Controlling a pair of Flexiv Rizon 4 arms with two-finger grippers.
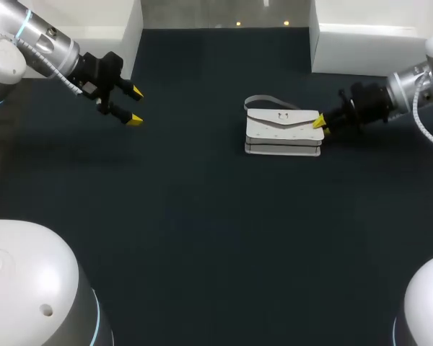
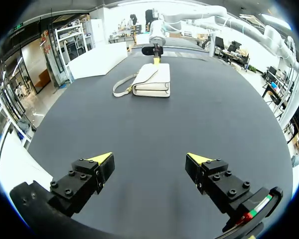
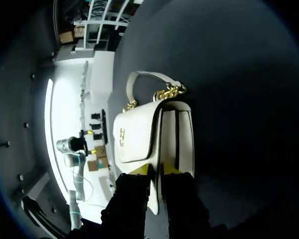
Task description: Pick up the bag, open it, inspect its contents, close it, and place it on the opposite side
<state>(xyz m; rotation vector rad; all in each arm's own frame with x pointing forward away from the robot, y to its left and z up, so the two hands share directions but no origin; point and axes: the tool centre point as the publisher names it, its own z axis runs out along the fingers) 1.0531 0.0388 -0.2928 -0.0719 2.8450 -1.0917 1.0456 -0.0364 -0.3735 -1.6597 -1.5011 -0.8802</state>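
Sliding step: the right claw (image 1: pixel 320 124) grips the bag (image 1: pixel 283 133) at its end, while the left claw (image 1: pixel 133 106) hangs open. Next move is probably a short slide over the table.

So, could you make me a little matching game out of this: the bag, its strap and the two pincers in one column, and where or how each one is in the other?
Things:
1. bag
2. strap
3. left pincer
4. right pincer

States:
A. open, hovering over bare table, far from the rest
B. looped on the table at the bag's far side
C. shut on the bag's end
D. white, lying flat and closed

Pairs: 1-D, 2-B, 3-A, 4-C.
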